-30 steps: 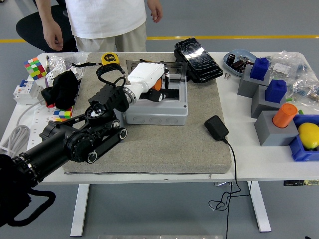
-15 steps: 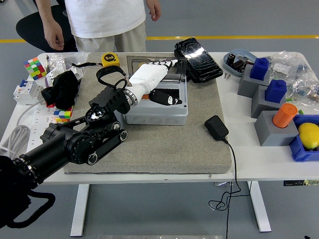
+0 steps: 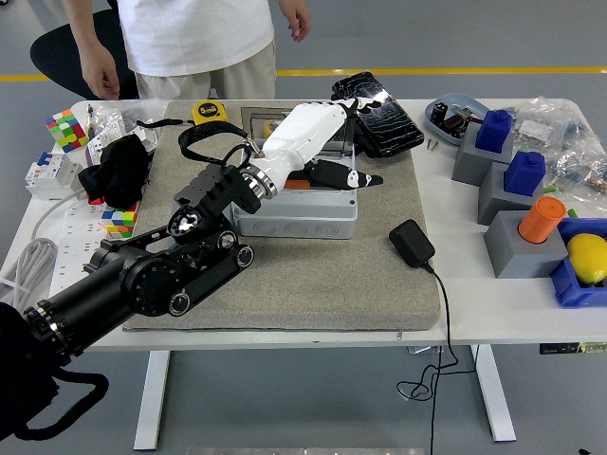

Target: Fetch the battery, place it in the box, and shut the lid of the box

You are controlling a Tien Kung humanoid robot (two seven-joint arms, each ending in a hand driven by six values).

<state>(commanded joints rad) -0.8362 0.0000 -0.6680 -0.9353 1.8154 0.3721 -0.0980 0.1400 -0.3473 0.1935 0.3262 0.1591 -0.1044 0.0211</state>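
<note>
1. battery [image 3: 298, 184]: only an orange sliver shows inside the grey box [image 3: 296, 216], under the white forearm of the left robot hand [image 3: 343, 142]; its long axis and heading cannot be read from this much.
2. the left robot hand reaches over the box toward 1 o'clock, its fingers spread and gripping nothing, the thumb pointing toward 3 o'clock over the box's right rim.
3. the fingertips lie past the right edge of the box's clear lid [image 3: 299, 128], which stands open at the box's 12 o'clock edge; judged from the task, the hand is placed there to swing the lid shut over the battery.
4. the box sits on a grey mat [image 3: 313, 275] on the white tabletop [image 3: 455, 303], long axis running 9 to 3 o'clock.
5. a person [image 3: 199, 38] stands at 12 o'clock, hands hanging clear of the table.
6. the right robot hand is out of view.
</note>
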